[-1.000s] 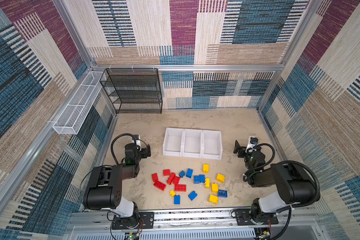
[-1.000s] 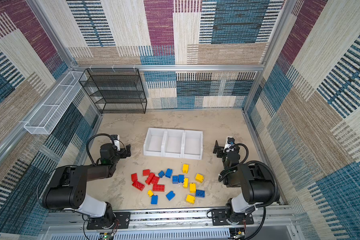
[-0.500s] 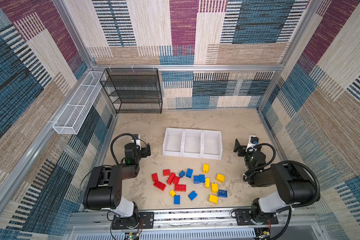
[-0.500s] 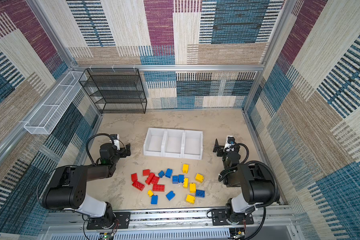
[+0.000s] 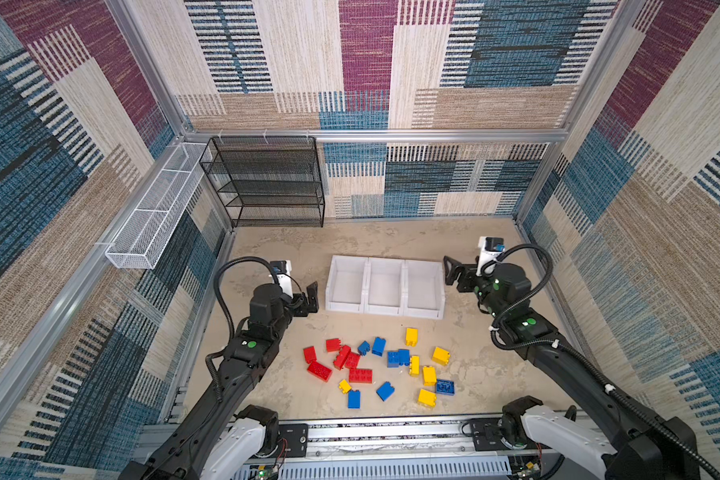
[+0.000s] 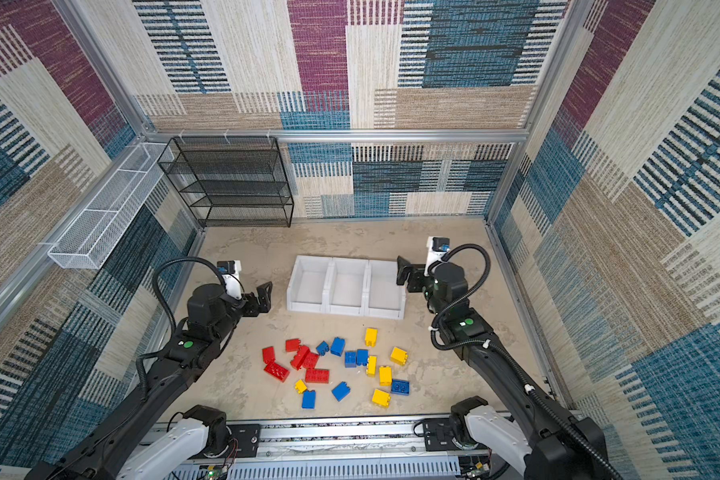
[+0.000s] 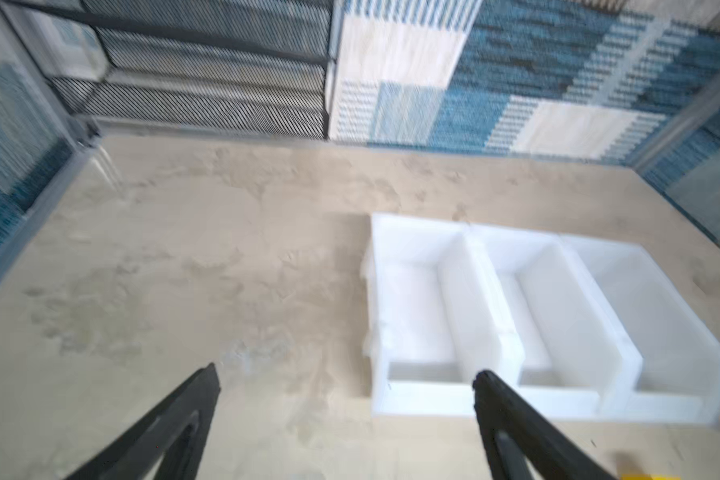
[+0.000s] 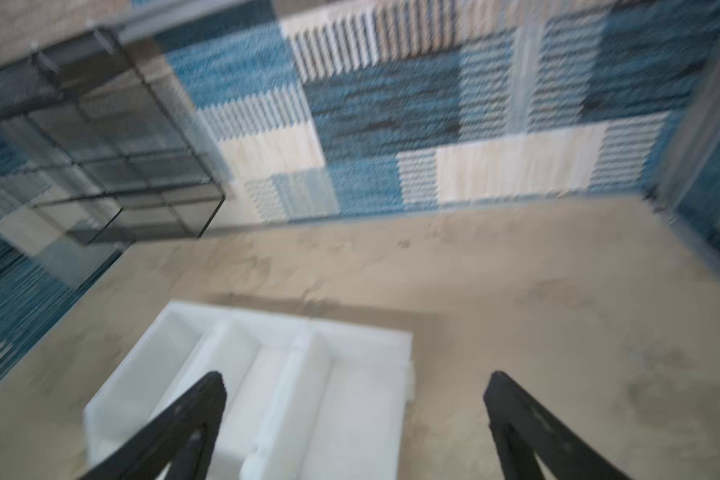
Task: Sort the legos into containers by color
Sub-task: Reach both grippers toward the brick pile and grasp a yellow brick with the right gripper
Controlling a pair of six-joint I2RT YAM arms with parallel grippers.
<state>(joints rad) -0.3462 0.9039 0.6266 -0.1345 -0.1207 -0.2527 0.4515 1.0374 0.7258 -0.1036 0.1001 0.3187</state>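
Since both arms have just unfolded, edging left gripper [image 5: 310,297] and right gripper [image 5: 454,276], jaws spread wide and empty, beside the ends of the 3 bare containers [image 5: 385,311], you still have all legos [image 5: 398,358] loose on the near table [image 5: 391,241], sorting unstarted.

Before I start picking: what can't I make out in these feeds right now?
Legos: outside both wrist views, bar one yellow sliver cut off by the left wrist view's edge.
Containers: blurred in both wrist views, rims soft.
Red cluster: too small in both top views to tell stacked from touching.
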